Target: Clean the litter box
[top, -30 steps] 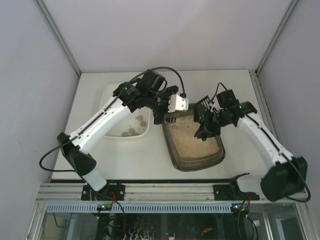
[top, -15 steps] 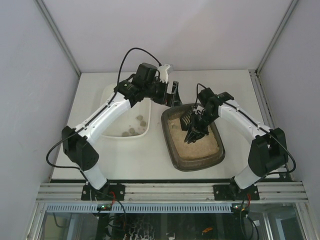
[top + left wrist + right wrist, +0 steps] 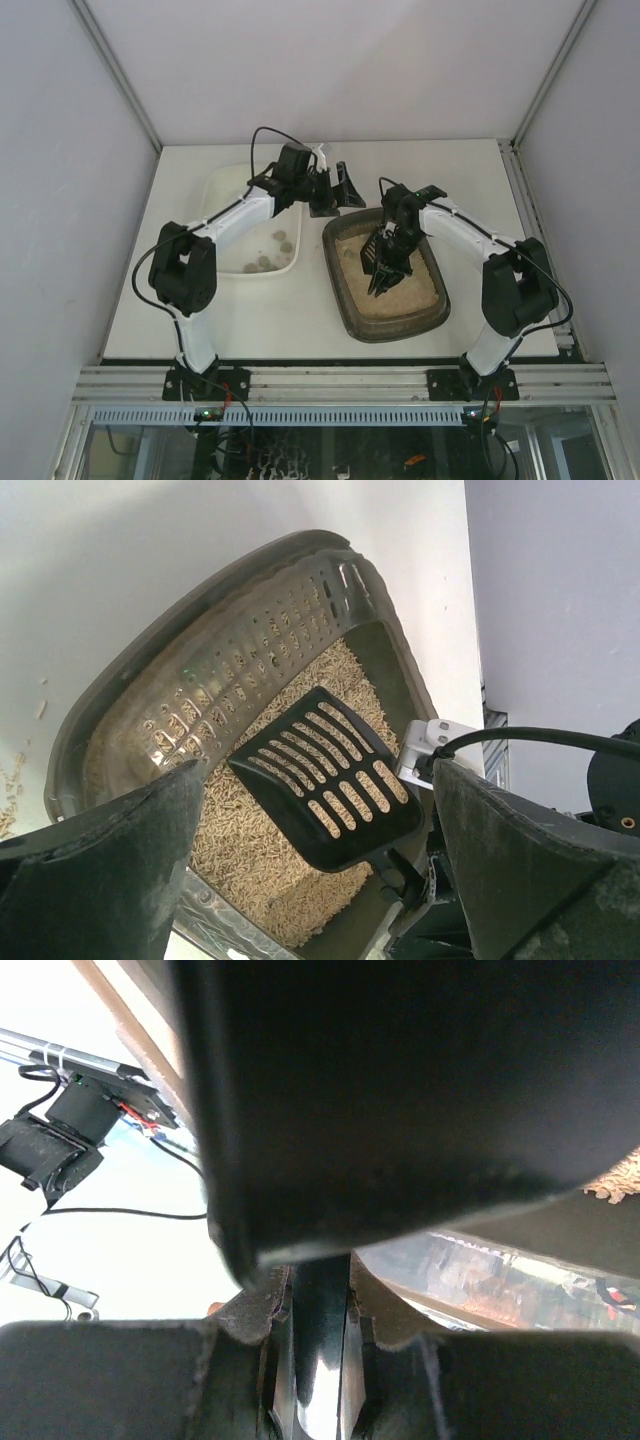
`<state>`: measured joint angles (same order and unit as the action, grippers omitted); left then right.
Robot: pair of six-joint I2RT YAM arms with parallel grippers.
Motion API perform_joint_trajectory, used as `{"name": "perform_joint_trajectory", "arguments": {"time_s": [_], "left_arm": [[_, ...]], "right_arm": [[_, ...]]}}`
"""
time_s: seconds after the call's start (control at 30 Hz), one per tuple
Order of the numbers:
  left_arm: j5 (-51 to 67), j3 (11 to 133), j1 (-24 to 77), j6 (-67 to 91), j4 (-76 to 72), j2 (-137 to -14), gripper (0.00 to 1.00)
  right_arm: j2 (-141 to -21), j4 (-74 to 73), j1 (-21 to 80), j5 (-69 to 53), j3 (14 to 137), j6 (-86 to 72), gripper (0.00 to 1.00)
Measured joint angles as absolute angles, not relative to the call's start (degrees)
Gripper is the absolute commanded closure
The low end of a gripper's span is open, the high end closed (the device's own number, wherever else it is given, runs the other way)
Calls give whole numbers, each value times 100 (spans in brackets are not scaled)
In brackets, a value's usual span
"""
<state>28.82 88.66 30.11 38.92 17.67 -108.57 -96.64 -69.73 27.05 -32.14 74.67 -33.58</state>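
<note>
Gripping the black slotted scoop (image 3: 380,266) by its handle, the right end effector (image 3: 392,240) is clamped narrow and hangs over the litter box (image 3: 395,333). The box sits on the desk (image 3: 460,170) right of centre, just beside the white tray (image 3: 230,215). The blade tilts down toward the beige litter (image 3: 400,295), which suggests a sifting pass is under way. The tray already holds a few dark clumps (image 3: 265,262), so it likely serves as the dump spot and is kept close for that reason. The left end effector (image 3: 337,188) stands wide and holds nothing, poised at the box's far rim, probably to steady it.

From above, the scoop's slots are hard to make out. The left wrist view shows them plainly, with the blade apparently above the grains and carrying no clump that I can see. It also shows both dark fingers (image 3: 110,870) spread apart and some stray grains (image 3: 15,770) on the desk outside the rim. The right wrist view is partly filled by the scoop's dark underside, showing also the handle (image 3: 320,1360) pinched between its pads.
</note>
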Motion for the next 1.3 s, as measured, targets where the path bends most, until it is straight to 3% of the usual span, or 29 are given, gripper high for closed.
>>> {"name": "perform_joint_trajectory", "arguments": {"time_s": [0.63, 1.3], "left_arm": [[2738, 8171, 2932, 3594, 1522, -10820, 0], [2711, 7535, 2856, 3282, 1426, -10436, 0]], "right_arm": [[-10269, -6963, 2877, -3142, 7553, -3234, 100], [-10600, -5258, 3044, -3959, 7234, -4018, 100]]}}
